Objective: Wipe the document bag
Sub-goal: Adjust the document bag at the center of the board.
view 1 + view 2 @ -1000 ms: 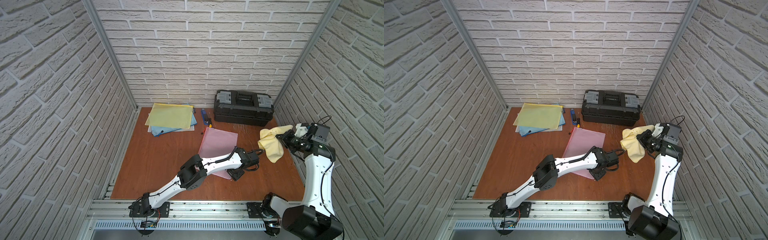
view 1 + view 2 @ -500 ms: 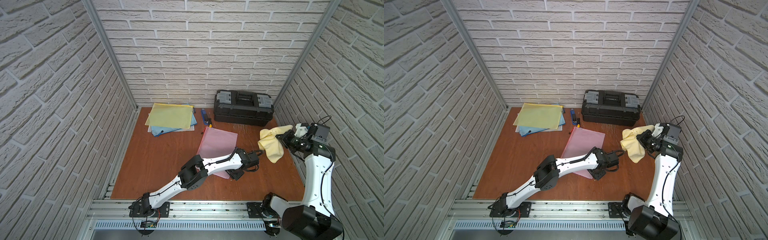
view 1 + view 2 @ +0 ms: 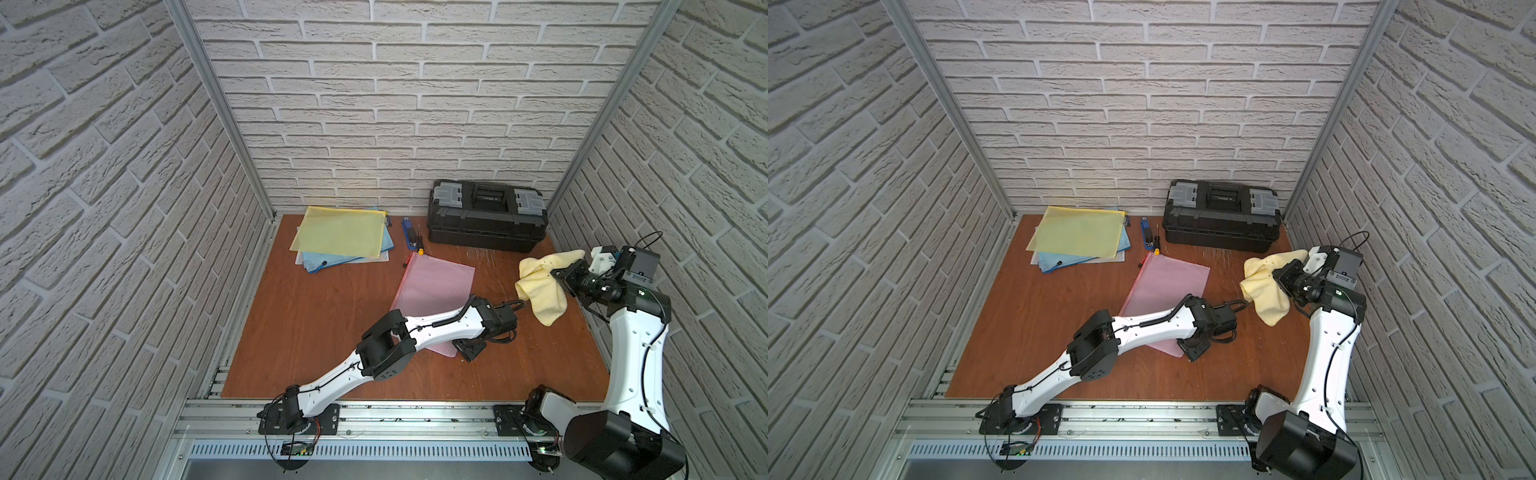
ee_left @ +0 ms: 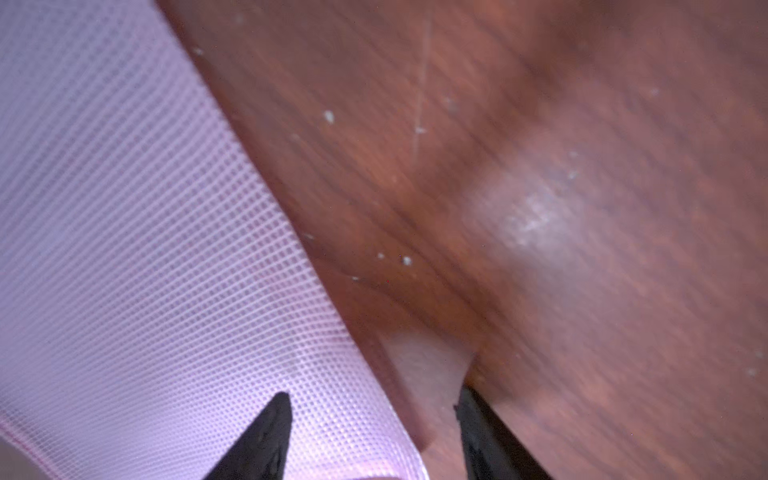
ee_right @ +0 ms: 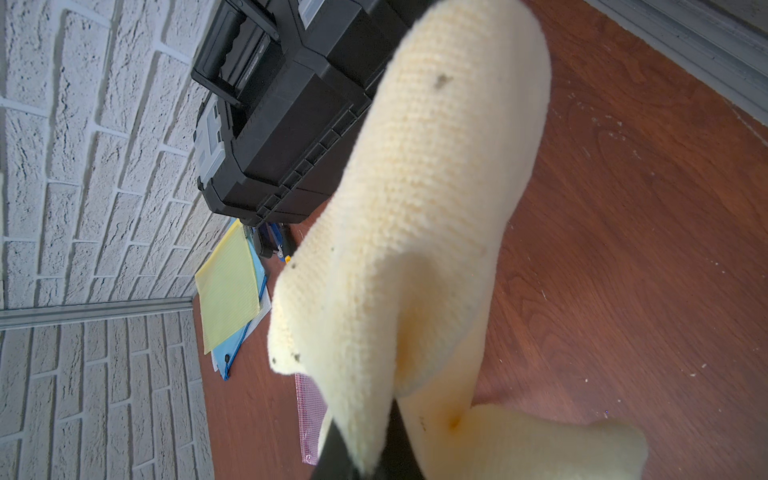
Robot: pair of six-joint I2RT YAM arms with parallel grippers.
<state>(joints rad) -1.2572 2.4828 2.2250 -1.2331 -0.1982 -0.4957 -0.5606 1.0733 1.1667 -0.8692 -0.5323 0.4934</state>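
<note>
The pink mesh document bag [image 3: 436, 282] [image 3: 1167, 282] lies flat on the wooden table, mid-table. My left gripper [image 3: 469, 350] [image 3: 1192, 350] is low at its near right corner. In the left wrist view the left gripper [image 4: 370, 401] is open. One fingertip [image 4: 278, 411] is over the bag [image 4: 145, 249] and the other is over bare wood, so the bag's edge runs between them. My right gripper [image 3: 559, 277] [image 3: 1280, 277] [image 5: 365, 449] is shut on a yellow cloth [image 3: 540, 291] [image 3: 1264, 293] [image 5: 415, 208], held above the table at the right. The cloth hides most of its fingers.
A black toolbox [image 3: 486, 216] [image 3: 1221, 216] stands at the back right. A stack of yellow and blue document bags [image 3: 340, 239] [image 3: 1077, 232] lies at the back left. A blue stapler [image 3: 408, 232] and a small screwdriver [image 3: 419, 245] lie between them. Brick walls enclose three sides.
Little differs: my left gripper stays at the pink bag's near right corner, and my right arm holds the cloth in the same place.
</note>
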